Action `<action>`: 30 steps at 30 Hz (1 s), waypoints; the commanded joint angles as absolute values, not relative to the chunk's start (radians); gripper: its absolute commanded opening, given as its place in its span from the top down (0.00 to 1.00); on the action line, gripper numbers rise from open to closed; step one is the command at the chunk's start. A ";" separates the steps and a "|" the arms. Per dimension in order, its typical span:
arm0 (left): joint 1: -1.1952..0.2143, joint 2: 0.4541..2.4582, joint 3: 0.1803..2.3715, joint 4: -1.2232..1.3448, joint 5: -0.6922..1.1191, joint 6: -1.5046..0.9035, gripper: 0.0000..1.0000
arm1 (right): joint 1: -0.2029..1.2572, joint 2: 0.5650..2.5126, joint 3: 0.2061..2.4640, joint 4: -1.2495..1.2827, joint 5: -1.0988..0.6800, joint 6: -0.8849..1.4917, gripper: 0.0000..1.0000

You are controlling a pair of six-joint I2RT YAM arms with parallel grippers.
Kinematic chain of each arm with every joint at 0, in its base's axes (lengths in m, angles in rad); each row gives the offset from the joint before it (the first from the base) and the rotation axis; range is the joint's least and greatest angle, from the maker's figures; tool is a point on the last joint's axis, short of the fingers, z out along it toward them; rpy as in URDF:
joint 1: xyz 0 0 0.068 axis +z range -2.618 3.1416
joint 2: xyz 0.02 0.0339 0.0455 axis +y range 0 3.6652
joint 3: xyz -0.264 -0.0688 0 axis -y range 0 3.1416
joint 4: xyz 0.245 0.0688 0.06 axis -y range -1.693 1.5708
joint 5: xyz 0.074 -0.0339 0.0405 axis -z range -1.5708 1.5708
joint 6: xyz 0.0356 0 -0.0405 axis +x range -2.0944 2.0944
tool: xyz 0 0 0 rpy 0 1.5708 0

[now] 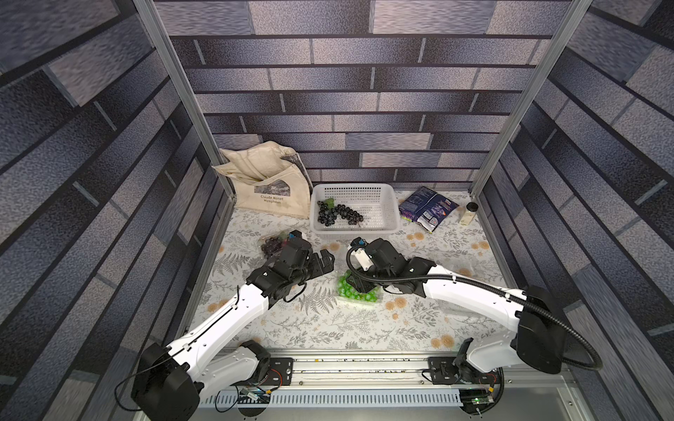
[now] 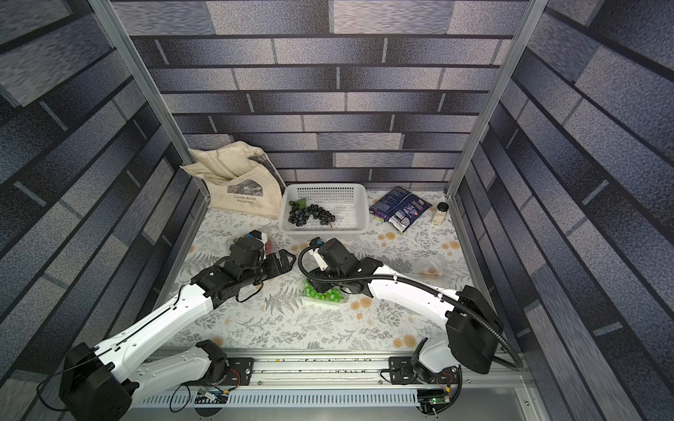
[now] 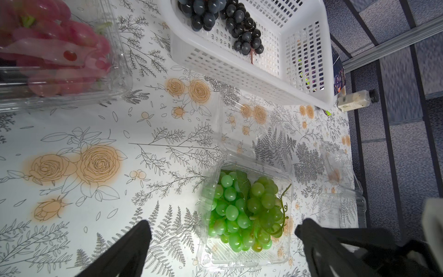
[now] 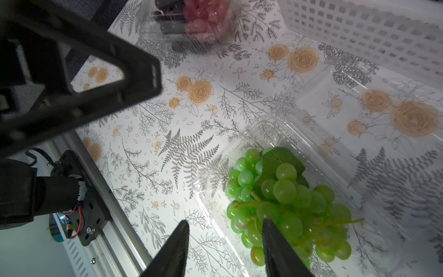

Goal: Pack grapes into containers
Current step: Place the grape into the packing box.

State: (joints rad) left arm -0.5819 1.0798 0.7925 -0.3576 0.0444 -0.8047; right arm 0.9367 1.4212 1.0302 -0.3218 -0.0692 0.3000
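Green grapes (image 4: 282, 191) in a clear box (image 4: 271, 124), mid-table.
The right gripper (image 4: 225, 220) hangs just over them, jaws parted, gripping nothing; the left gripper (image 1: 325, 261), wide open, hovers to their left. Flowered tablecloth (image 1: 328, 328) beneath, brick-patterned walls (image 1: 364, 109) around.

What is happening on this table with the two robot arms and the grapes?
Grapes are being packed into clear boxes. The right end effector hangs open over the green grapes, which lie in an open container. The left end effector is open and holds nothing. Red grapes sit in another container. Black grapes lie in the white basket, and a third container is empty.
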 commanded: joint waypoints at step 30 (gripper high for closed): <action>-0.543 1.332 0.847 -0.252 0.097 -0.755 0.00 | 0.899 1.446 0.863 -0.200 -0.076 0.378 0.84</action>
